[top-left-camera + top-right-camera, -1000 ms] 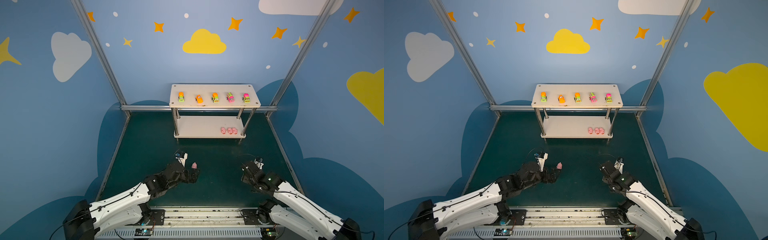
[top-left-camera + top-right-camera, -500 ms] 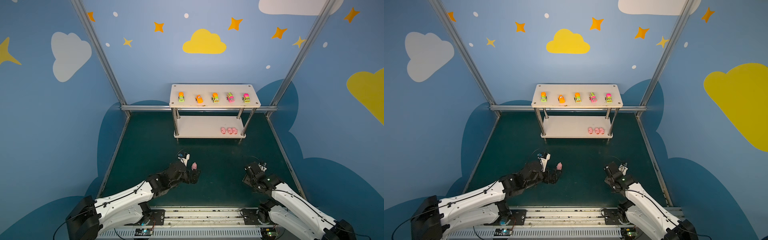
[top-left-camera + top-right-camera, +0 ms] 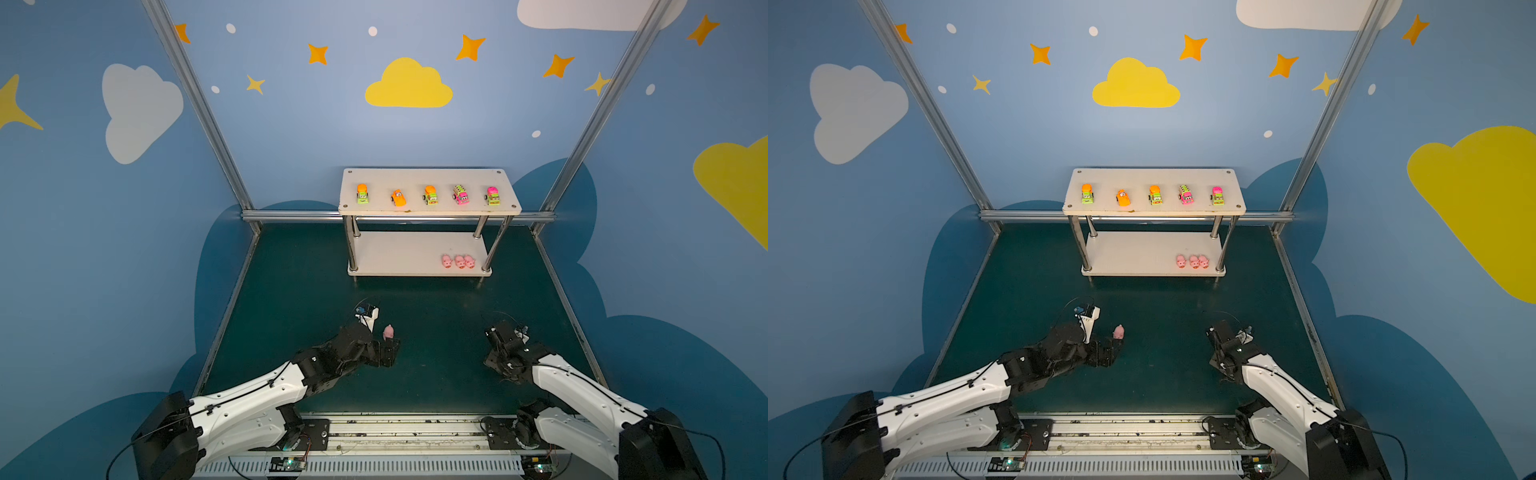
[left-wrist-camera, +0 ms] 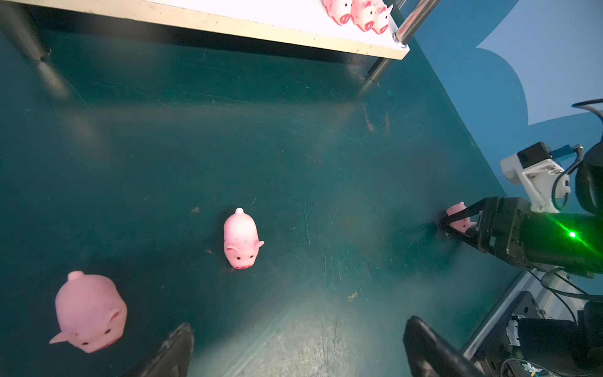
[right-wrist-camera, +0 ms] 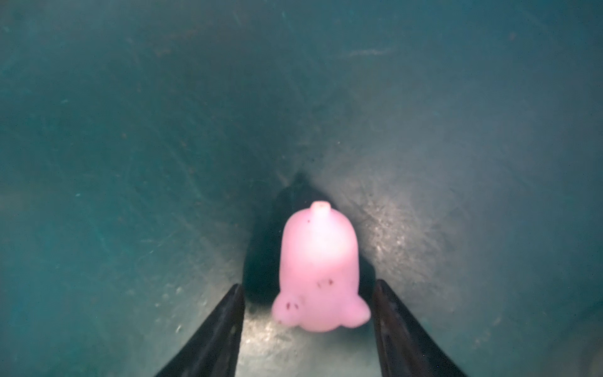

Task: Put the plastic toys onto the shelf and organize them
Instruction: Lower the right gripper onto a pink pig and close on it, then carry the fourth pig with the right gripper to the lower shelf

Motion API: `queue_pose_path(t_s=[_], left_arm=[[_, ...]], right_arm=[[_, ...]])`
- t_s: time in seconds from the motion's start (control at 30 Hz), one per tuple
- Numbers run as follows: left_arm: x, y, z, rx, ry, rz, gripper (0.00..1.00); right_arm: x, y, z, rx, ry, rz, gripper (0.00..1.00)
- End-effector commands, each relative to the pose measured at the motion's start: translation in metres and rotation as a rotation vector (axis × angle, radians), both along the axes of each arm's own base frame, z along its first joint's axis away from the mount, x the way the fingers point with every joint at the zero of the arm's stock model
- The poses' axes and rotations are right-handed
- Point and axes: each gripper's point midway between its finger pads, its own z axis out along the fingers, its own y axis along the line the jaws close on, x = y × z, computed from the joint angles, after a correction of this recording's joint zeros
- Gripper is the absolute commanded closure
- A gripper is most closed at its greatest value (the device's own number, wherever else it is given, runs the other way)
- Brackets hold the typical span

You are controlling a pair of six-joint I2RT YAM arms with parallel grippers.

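The right arm reaches low over the green floor (image 5: 130,130). The right gripper (image 5: 308,285) stands open around a pink pig (image 5: 318,254). The left gripper (image 4: 300,346) is low too, wide open and empty, near a second pig (image 4: 242,240).

pigs (image 4: 241,240) pink | shelf (image 3: 395,253) white | toy vehicles (image 3: 430,195) orange, lime, hot pink | floor mat (image 3: 311,291) dark teal
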Motion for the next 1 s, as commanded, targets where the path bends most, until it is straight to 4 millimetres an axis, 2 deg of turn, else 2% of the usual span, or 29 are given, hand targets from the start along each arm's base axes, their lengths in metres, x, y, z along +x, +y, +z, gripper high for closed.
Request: queue_pose_path(t_s=[0.0,0.1,0.37,0.53,0.97], left_arm=[[0.005,0.001,0.010,0.009,-0.024,0.007,0.00],[0.005,0.002,0.009,0.012,-0.025,0.009,0.00],[0.003,0.008,0.010,0.011,-0.026,0.022,0.00],[0.001,0.017,0.013,0.006,-0.038,0.047,0.00],[-0.002,0.036,0.015,0.007,-0.066,0.099,0.00]], right_arm=[[0.007,0.002,0.005,0.021,-0.023,-0.014,0.39],[0.006,0.002,0.003,0.032,-0.011,-0.019,0.43],[0.008,0.007,-0.001,0.059,0.014,-0.004,0.61],[0.010,0.011,-0.003,0.071,0.025,0.017,0.68],[0.017,0.026,0.001,0.095,0.016,0.104,0.73]])
